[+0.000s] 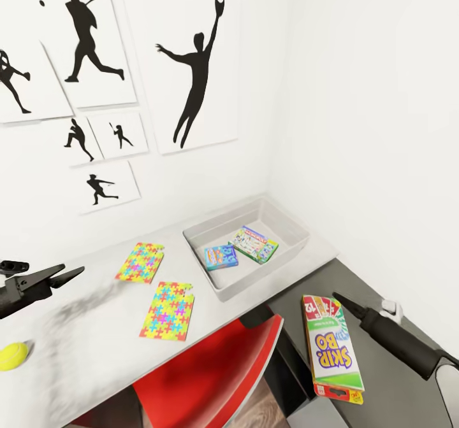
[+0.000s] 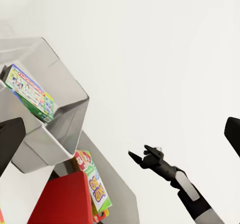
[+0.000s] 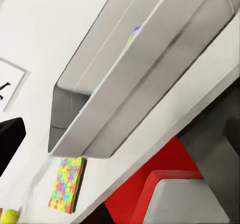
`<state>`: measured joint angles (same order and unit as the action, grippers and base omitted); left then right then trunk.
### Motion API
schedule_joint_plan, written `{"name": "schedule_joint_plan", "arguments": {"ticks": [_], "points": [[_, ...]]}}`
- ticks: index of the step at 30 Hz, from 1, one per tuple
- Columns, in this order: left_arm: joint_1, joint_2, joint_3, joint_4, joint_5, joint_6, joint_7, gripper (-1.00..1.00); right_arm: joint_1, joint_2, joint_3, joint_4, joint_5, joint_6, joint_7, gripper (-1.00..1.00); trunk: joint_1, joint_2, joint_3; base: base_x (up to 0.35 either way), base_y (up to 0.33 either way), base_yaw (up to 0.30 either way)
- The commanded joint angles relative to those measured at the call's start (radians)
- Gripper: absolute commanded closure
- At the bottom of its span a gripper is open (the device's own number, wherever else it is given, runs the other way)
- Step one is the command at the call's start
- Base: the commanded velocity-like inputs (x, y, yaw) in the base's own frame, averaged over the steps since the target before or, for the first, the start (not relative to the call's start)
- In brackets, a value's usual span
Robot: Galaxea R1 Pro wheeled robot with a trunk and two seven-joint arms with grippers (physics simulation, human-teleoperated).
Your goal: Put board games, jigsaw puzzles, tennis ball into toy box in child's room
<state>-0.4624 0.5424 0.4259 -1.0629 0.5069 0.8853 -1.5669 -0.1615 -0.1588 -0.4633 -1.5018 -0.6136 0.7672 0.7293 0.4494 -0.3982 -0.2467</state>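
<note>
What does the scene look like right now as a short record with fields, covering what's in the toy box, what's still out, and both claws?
in toy box: small blue board game; Monopoly board game
on table: two jigsaw puzzles; tennis ball near the front left edge
off the table: SKIP-BO board game, right of the red chair, beside the right claw
left claw: over the table's left part, holding nothing
right claw grip: nothing
toys still out: four

Left end effector point(image 1: 73, 273) hovers empty (jaws wide open); right end effector point(image 1: 341, 300) looks open.
</note>
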Motion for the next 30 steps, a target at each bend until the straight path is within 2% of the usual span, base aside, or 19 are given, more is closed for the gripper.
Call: {"name": "schedule_joint_plan", "arguments": {"ticks": [1,8,14,30], "points": [[-0.001,0.0,0.0,0.0,-0.001,0.011,-0.004,-1.0,0.004,0.0,-0.001,-0.005,-0.002,0.006,0.008,-1.0,0.001,-0.002,0.0,0.0,0.0,0.0],[-0.001,-0.011,-0.002,0.0,-0.001,0.011,-0.004,-1.0,0.019,-0.002,-0.004,-0.029,-0.002,0.008,0.073,-1.0,0.001,-0.002,0.011,0.0,0.0,0.0],[-0.001,-0.02,-0.002,-0.001,-0.001,0.011,-0.004,-1.0,0.021,-0.001,-0.012,-0.033,-0.002,0.009,0.088,-1.0,0.001,-0.002,0.021,0.0,0.0,0.0],[-0.001,-0.022,0.001,-0.001,-0.001,0.011,-0.004,-1.0,0.022,0.0,-0.04,-0.033,-0.002,0.011,0.116,-1.0,0.001,-0.002,0.048,-0.08,0.0,0.0]]}}
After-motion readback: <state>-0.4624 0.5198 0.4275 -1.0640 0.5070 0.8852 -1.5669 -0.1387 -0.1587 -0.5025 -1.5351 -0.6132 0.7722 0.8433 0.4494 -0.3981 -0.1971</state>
